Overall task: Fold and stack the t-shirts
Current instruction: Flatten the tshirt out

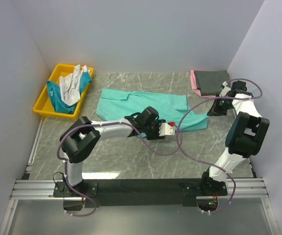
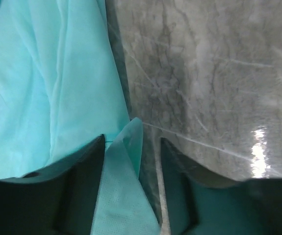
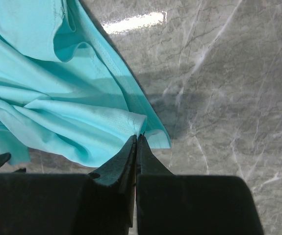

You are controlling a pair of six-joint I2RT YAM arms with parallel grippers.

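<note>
A sea-green t-shirt (image 1: 131, 102) lies spread across the middle of the marble table, its right end bunched. My left gripper (image 1: 170, 128) hovers low over its front edge. In the left wrist view the left gripper (image 2: 132, 142) is open, and a raised flap of the sea-green t-shirt (image 2: 123, 186) stands between its dark fingers (image 2: 89, 166), nearer the left one. My right gripper (image 1: 213, 111) is at the shirt's right end. In the right wrist view the right gripper (image 3: 137, 137) is shut, with its tips pinching the folded hem of the sea-green t-shirt (image 3: 57, 107).
A yellow bin (image 1: 41, 106) at the back left holds a white shirt (image 1: 71, 84) and a teal shirt (image 1: 57, 98). In the back right corner a folded dark grey shirt (image 1: 212, 81) lies on a pink one (image 1: 194, 81). Walls close in the table on three sides.
</note>
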